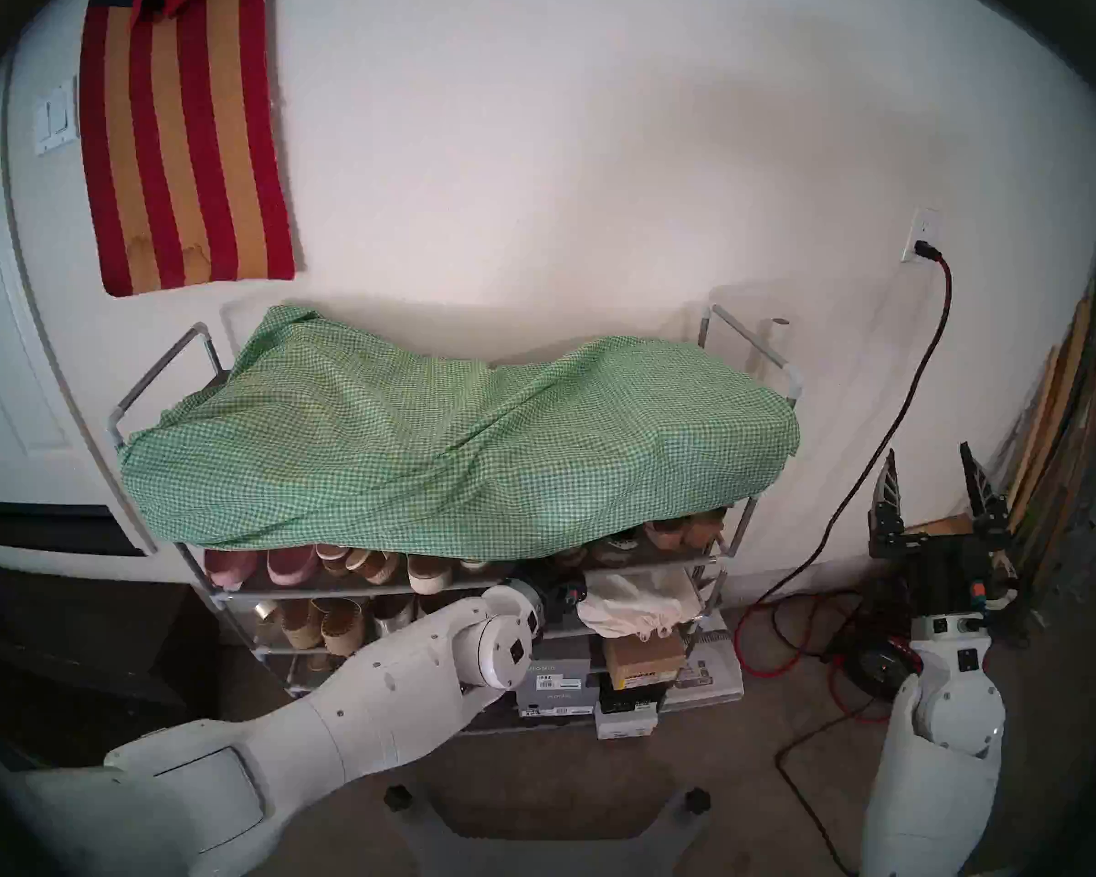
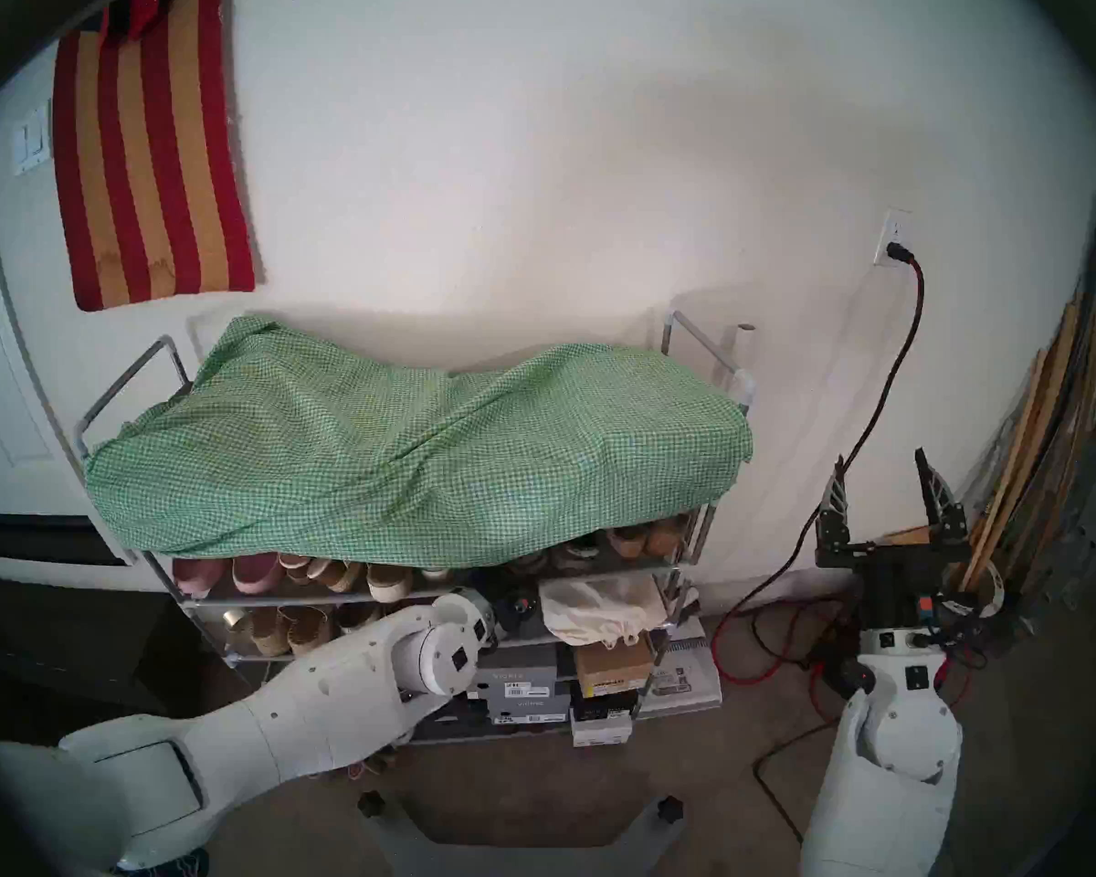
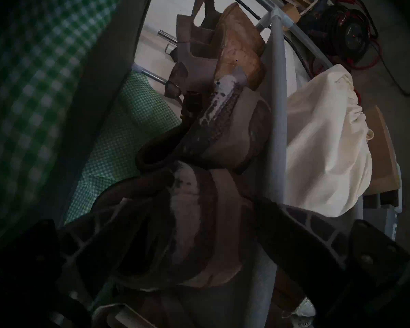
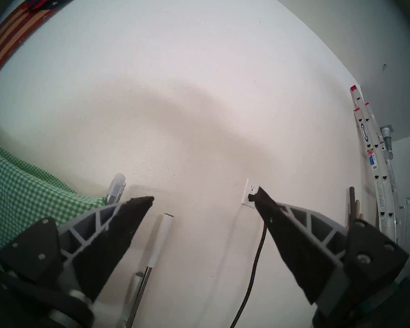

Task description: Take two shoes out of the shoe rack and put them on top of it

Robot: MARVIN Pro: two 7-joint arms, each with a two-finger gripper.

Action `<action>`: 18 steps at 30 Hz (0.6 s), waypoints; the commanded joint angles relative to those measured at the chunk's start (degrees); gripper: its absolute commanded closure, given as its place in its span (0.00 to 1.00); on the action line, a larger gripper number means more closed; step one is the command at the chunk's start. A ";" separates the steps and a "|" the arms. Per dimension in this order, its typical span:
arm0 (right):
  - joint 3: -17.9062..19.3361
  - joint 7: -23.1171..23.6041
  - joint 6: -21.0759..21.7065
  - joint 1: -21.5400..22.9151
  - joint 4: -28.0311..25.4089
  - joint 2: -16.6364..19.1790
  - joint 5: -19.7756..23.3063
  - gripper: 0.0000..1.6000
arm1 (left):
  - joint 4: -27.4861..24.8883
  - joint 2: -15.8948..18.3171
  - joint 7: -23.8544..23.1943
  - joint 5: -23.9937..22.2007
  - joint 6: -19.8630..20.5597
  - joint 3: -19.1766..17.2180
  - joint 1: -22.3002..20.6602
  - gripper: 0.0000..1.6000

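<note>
The left gripper (image 3: 187,225) is pushed in under the green-white gingham cloth (image 1: 444,439) of the tall grey metal-tube shoe rack (image 1: 748,344), jaws spread wide around the near dark brown suede clog (image 3: 194,228). Its mate (image 3: 225,131) lies just beyond, long axes pointing away. The right gripper (image 1: 934,483) hangs open and empty, well apart.

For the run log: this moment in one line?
left gripper: open, straddling brown clog in rack | right gripper: open, empty | top: no clog yet
</note>
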 commanded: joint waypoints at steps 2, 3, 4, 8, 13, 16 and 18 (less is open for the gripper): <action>-0.08 -0.01 0.00 -0.06 0.00 0.10 -0.01 0.00 | 5.27 -0.81 -0.11 -0.12 0.08 -1.50 -2.84 0.00; -0.08 -0.01 0.00 -0.06 0.00 0.10 -0.01 0.00 | 5.27 -0.81 -0.11 -0.12 0.08 -1.50 -2.84 0.00; -0.09 -0.01 0.00 -0.06 0.00 0.10 -0.01 0.00 | 5.46 -0.89 -0.14 -0.09 -0.02 -1.56 -2.91 0.00; -0.09 -0.02 0.00 -0.06 0.00 0.10 -0.01 0.00 | 5.99 -0.98 -0.39 -0.03 -0.41 -1.86 -3.05 0.00; -0.08 -0.01 0.00 -0.06 0.00 0.10 -0.01 0.00 | 6.25 -0.55 -0.75 -0.27 -0.99 -1.98 -2.74 0.00; -0.08 -0.01 0.00 -0.06 0.00 0.10 -0.01 0.00 | 6.20 -0.06 -1.10 -0.55 -1.46 -1.91 -2.29 0.00; -0.09 -0.02 0.00 -0.07 0.00 0.11 0.00 0.00 | 5.89 0.50 -1.68 -0.89 -2.23 -1.75 -1.94 0.55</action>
